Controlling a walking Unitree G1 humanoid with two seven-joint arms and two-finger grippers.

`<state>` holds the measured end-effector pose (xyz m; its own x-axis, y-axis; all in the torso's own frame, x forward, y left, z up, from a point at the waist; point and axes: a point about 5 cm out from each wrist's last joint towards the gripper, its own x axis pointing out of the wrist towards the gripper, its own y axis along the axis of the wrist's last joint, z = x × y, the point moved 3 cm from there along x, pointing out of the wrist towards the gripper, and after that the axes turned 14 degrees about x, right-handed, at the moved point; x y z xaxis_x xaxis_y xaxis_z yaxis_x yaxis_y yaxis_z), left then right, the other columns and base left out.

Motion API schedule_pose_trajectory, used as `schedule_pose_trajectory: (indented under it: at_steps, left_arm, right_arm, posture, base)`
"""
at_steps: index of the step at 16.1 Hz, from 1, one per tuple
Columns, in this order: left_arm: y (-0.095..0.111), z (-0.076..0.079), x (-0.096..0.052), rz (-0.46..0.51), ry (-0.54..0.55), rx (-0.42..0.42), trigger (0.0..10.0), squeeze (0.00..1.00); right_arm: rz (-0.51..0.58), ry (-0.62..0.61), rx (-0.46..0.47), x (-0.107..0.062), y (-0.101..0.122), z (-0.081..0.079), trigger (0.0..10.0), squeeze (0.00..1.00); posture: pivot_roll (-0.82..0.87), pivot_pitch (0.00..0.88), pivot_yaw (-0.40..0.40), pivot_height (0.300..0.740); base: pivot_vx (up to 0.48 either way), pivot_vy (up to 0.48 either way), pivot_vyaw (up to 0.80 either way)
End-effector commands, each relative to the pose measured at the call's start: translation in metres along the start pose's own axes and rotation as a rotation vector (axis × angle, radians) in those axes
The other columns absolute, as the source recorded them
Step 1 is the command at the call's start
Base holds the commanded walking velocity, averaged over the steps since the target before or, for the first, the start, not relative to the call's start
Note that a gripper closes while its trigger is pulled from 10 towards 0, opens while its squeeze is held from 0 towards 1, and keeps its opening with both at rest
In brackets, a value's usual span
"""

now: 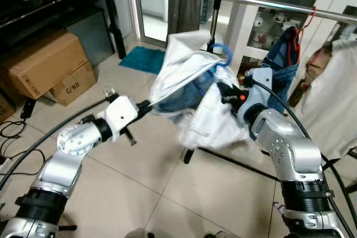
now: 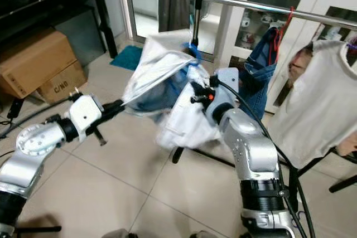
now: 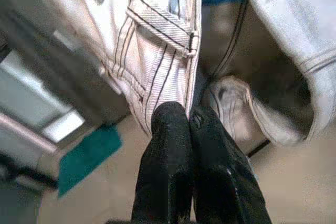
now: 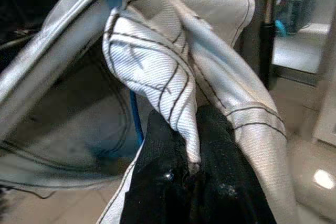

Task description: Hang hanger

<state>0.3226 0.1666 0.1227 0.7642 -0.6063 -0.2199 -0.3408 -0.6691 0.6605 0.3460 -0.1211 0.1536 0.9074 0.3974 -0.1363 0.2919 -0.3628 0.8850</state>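
Hanger: blue hanger point(image 1: 223, 54) inside a white garment point(image 1: 192, 90), its hook poking out the top, just below the left end of the metal clothes rail point(image 1: 279, 5), not hooked on.
Left gripper point(image 3: 188, 121): 2 black fingers pressed together on a seamed edge of the white garment, pulling it out to the left.
Right gripper point(image 4: 191, 129): fingers clamped on a fold of the same garment beside the hanger's blue wire.
Rail: blue jeans point(image 1: 283, 65) and a cream shirt point(image 2: 321, 101) hang further right.
Floor: 2 cardboard boxes point(image 1: 47, 65) at left, teal mat point(image 1: 143, 59) by the doorway.
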Motion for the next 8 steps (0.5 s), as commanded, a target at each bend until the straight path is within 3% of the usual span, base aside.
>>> schedule_pose_trajectory:
  at_steps: [1, 2, 3, 4, 5, 6, 7, 8]
  left_arm:
    - [-0.038, -0.004, -0.009, -0.203, 0.037, 0.016, 0.0, 0.00]
    - [-0.048, -0.020, -0.010, -0.278, 0.121, 0.039, 0.0, 0.00]
    - [-0.051, -0.026, -0.010, -0.306, 0.153, 0.047, 0.0, 0.00]
    - [-0.056, -0.044, -0.013, -0.341, 0.241, 0.053, 0.0, 0.00]
    - [-0.058, -0.060, -0.014, -0.326, 0.328, -0.006, 0.0, 0.00]
    - [-0.059, -0.063, -0.013, -0.313, 0.349, -0.060, 2.8, 0.00]
    - [-0.057, -0.058, -0.008, -0.260, 0.330, -0.143, 10.0, 0.00]
    - [-0.052, -0.048, -0.001, -0.190, 0.271, -0.206, 10.0, 0.00]
  right_arm:
    - [0.152, 0.024, 0.005, -0.009, 0.037, -0.001, 0.0, 0.00]
    - [0.126, 0.079, 0.009, -0.009, 0.032, -0.011, 0.0, 0.00]
    - [0.116, 0.097, 0.013, -0.010, 0.030, -0.014, 0.0, 0.00]
    - [0.097, 0.138, 0.023, -0.012, 0.027, -0.021, 0.0, 0.00]
    - [0.087, 0.169, 0.030, -0.015, 0.025, -0.025, 0.0, 0.00]
    - [0.086, 0.174, 0.037, -0.016, 0.024, -0.026, 0.0, 0.00]
    - [0.088, 0.174, 0.052, -0.017, 0.024, -0.026, 0.0, 0.00]
    - [0.091, 0.170, 0.061, -0.017, 0.023, -0.026, 0.0, 0.00]
  posture:
    - [-0.05, 0.000, 0.019, 0.740]
    - [-0.05, 0.000, 0.023, 0.740]
    - [-0.05, 0.000, 0.025, 0.740]
    - [-0.06, 0.000, 0.029, 0.740]
    - [-0.06, 0.000, 0.030, 0.740]
    - [-0.06, 0.000, 0.030, 0.740]
    - [-0.06, 0.000, 0.030, 0.740]
    - [-0.06, 0.000, 0.034, 0.740]
  base:
    - [0.000, 0.000, 0.00]
    - [0.000, 0.000, 0.00]
    - [0.000, 0.000, 0.00]
    - [0.000, 0.000, 0.00]
    - [0.000, 0.000, 0.00]
    - [0.000, 0.000, 0.00]
    - [0.000, 0.000, 0.00]
    - [0.000, 0.000, 0.00]
